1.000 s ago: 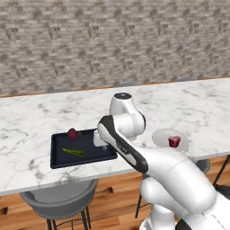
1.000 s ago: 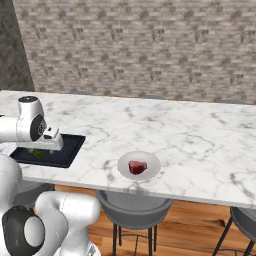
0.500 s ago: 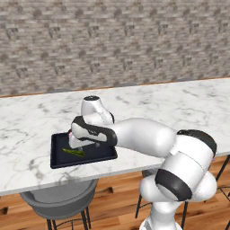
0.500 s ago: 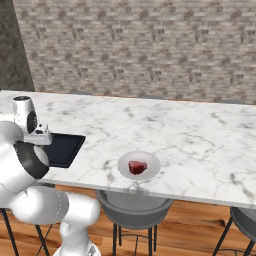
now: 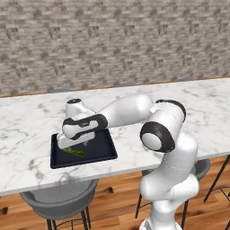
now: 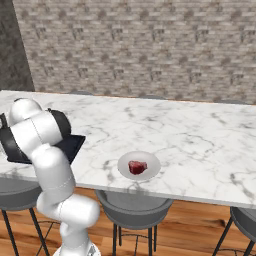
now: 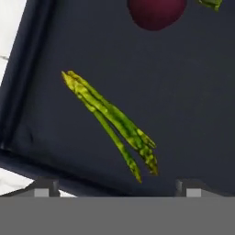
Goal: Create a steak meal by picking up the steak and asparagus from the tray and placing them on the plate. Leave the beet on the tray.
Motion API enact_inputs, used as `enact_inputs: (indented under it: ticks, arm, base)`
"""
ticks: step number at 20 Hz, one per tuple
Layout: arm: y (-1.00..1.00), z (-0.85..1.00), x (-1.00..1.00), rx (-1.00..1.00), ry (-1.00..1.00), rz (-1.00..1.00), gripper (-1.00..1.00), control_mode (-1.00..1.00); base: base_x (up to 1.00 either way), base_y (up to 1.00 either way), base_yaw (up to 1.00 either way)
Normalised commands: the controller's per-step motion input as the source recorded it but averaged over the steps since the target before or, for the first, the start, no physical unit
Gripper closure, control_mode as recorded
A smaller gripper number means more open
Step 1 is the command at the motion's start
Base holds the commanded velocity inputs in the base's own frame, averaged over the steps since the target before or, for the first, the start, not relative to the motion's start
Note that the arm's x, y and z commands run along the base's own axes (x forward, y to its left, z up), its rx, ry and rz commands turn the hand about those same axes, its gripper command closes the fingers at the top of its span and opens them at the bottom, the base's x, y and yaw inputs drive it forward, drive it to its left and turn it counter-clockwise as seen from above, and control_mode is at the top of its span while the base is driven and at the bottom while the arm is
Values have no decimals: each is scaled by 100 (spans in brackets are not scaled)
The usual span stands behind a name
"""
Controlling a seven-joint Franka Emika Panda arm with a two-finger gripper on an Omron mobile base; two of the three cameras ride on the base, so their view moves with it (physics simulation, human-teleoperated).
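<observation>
Marble table point(image 6: 200, 145) under a brick wall; tray point(image 7: 193, 114) rim crosses lower left, asparagus point(image 7: 112, 121) on bare floor, beet point(image 7: 156, 11) top; claw point(image 7: 114, 186) released above.

Matt black tray point(image 7: 193, 137); glossy veined marble counter point(image 6: 200, 135); rough brick wall point(image 5: 112, 40); polished wood floor point(image 6: 190, 235).

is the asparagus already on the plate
No, the asparagus lies on the black tray; the plate holds just the steak.
</observation>
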Motion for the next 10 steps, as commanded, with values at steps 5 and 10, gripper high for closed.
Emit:
enact_inputs:
  ticks: [5,10]
  arm:
    - [17,-47,52,-2,0,8,-100,-100]
    - [17,-46,48,-3,0,7,-100,-100]
  base:
    - [0,0,0]
    - [0,0,0]
